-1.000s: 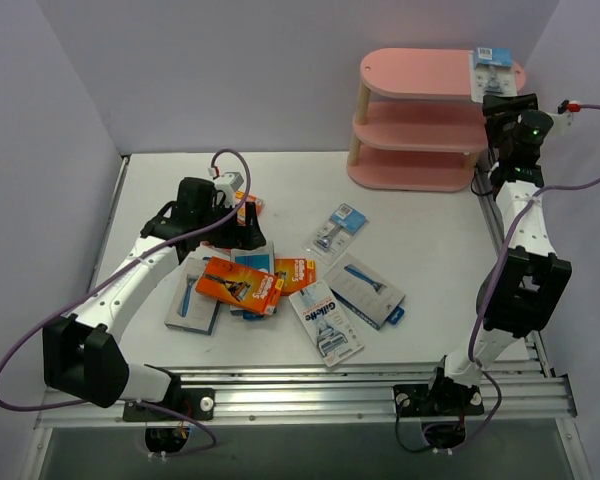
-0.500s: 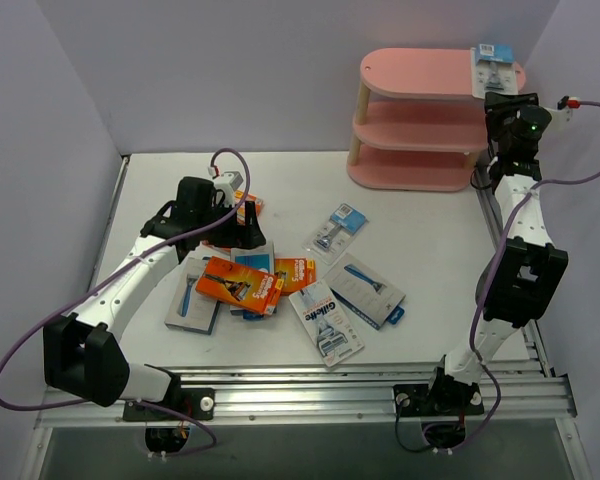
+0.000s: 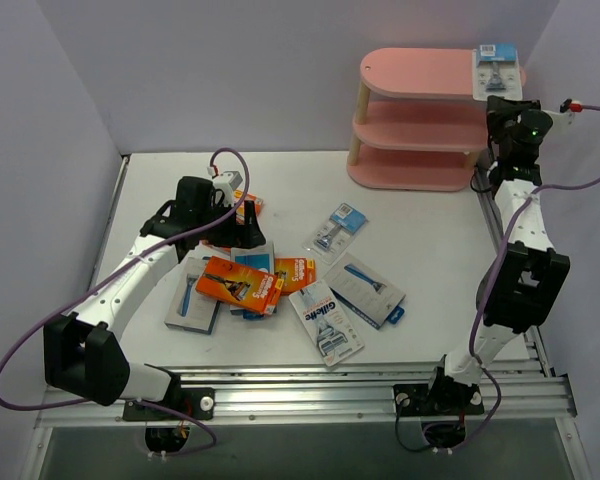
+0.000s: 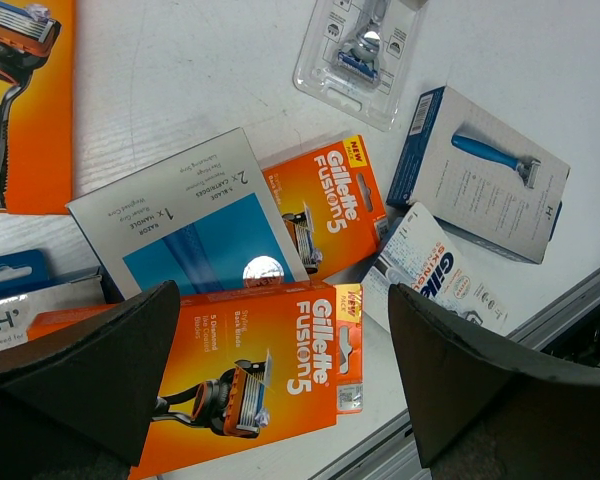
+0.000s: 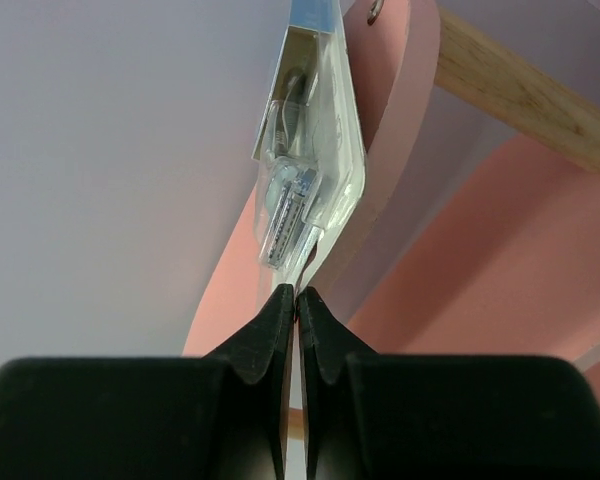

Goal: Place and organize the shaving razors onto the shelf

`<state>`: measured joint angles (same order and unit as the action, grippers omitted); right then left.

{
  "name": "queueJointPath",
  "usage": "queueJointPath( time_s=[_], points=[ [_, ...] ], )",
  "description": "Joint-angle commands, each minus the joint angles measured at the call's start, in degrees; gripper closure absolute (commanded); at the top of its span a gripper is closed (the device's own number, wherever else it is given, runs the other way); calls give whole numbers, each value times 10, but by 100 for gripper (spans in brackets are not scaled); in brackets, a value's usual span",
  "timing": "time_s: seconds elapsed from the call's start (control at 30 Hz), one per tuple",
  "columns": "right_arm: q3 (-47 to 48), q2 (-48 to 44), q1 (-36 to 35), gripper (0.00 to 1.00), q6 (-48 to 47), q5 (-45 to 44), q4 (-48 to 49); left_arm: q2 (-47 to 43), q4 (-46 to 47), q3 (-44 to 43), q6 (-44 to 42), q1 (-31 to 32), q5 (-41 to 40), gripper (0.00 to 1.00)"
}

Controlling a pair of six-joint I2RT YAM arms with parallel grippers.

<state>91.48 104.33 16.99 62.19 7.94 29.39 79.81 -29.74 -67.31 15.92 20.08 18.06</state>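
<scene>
Your right claw (image 5: 296,295) is fully closed, and the two fingertips press flat against each other. They meet exactly at the lower edge of the clear blister pack (image 5: 305,170). The thin rim of the pack comes down to the tips, but you cannot tell whether it is pinched between them or only touches them. The pack lies on the top board of the pink shelf (image 3: 420,72), at its right end, and it reaches a little over the board's edge toward the claw. A light wooden post (image 5: 510,95) shows beside it under the board.

Your left claw (image 4: 280,360) stands wide and holds nothing. It hangs over the pile of packs on the table (image 3: 440,230), well apart from the shelf. Directly between its fingers lies the large orange box (image 4: 250,375), which rests on a grey box with a blue panel (image 4: 185,225). A small orange box (image 4: 325,205) lies just beyond, touching both. Further out you see a white Gillette card (image 4: 430,275), a blue-grey box picturing a razor (image 4: 480,170), and a second clear blister card (image 4: 360,50).
</scene>
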Motion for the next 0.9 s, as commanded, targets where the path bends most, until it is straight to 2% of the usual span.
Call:
queueJointPath(
  time_s=[0.0, 0.27, 0.87],
  points=[
    [-20, -50, 7, 100, -6, 4, 14, -2, 27, -17, 2, -4, 11, 6],
    [-76, -124, 12, 100, -11, 13, 5, -11, 28, -13, 2, -4, 10, 6],
    [-283, -311, 12, 100, 24, 80, 19, -24, 29, -12, 3, -3, 8, 6]
  ],
)
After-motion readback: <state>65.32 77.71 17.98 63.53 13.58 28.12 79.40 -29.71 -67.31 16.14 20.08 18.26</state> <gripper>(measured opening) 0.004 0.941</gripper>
